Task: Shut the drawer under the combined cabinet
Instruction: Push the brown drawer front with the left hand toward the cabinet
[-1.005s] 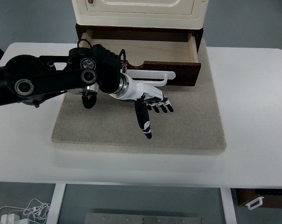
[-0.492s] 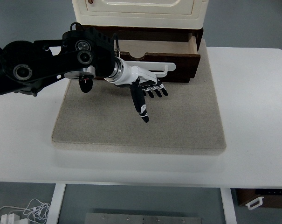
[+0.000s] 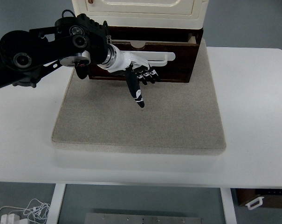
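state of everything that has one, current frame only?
drawer: nearly shut, thin strip of interior showing at the back
cabinet door: closed
left hand: open, flat against the drawer front below the white handle, holding nothing
right hand: not in view

The left arm (image 3: 43,51) enters from the picture's left edge, its black jointed links running rightward to a white wrist section. The left hand (image 3: 140,74) lies flat with its fingers (image 3: 147,76) extended side by side, holding nothing; the thumb (image 3: 135,91) points away from them, toward the lower right
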You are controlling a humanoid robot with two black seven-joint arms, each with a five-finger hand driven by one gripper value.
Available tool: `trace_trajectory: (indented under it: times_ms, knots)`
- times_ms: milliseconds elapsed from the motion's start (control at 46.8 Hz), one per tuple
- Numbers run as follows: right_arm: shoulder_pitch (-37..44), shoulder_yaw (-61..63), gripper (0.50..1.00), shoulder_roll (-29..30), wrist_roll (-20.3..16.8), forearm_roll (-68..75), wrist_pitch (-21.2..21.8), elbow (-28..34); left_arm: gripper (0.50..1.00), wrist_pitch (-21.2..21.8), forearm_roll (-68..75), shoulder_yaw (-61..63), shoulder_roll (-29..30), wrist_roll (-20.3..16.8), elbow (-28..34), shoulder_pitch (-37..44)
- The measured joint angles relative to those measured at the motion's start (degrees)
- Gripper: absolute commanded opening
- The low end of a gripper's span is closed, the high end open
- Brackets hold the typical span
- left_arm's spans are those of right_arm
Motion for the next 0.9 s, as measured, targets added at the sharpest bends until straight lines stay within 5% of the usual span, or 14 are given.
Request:
trace_trajectory:
  times_ms: [898]
  knots:
    - [0.00, -0.01, 0.952, 0.00, 0.00, 0.00, -0.01, 0.00, 0.996, -0.01, 0.09, -2.10, 0.06, -0.45, 7.65, 0.31]
